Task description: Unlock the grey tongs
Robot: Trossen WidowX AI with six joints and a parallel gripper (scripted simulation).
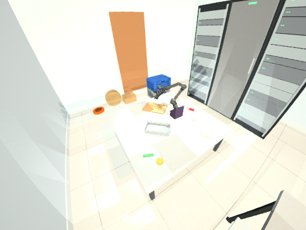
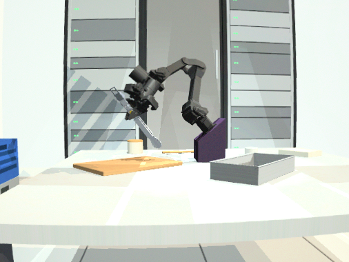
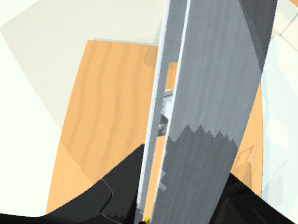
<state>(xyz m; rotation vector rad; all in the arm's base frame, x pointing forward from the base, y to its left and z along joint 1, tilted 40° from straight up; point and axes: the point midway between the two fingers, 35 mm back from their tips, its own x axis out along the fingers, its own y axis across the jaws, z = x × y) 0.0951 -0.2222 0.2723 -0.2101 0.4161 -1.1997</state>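
My gripper is shut on the grey tongs and holds them in the air above the wooden board. The tongs slant with their tips down and to the right, the hinge end up and to the left. In the wrist view the two arms lie close together with a narrow gap between them. The tips hang a little above the board's far edge. The grey roasting tin stands empty on the white table, to the right of the board.
A small cream jar stands behind the board. The arm's purple base stands between board and tin. A blue crate is at the far left. A green block and a yellow ball lie near the table's front.
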